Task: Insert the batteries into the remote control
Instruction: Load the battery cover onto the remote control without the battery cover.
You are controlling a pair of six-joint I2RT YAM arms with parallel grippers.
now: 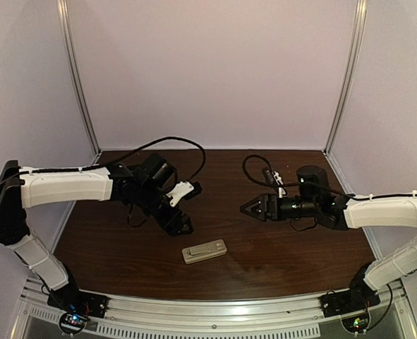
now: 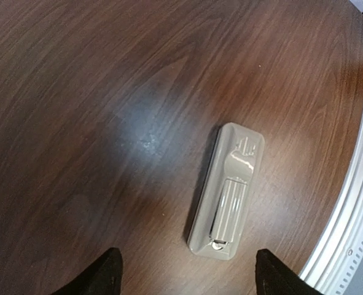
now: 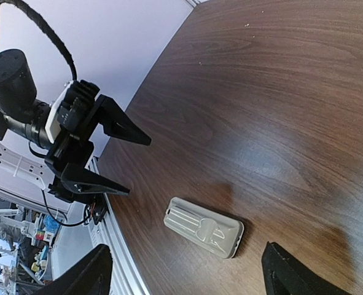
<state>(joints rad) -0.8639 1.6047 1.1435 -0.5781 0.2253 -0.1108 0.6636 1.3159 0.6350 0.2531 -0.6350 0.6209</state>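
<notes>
Top cam: remote control [image 1: 204,251] lies back-up on the bench [image 1: 293,240], with the left hand [image 1: 190,208] at its 11 o'clock and the right hand [image 1: 249,207] at 2. Left wrist: spread wide, holding nothing, remote ahead at 12. Right wrist: same, wide and empty. No batteries visible and the battery compartment looks open, so I reckon loading's not done.

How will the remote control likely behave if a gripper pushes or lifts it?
The remote control lies flat and looks rigid, so it would probably slide, not roll or tip. Its glossy shell may slip on the smooth table. Being so low, it may be hard to grasp.
</notes>
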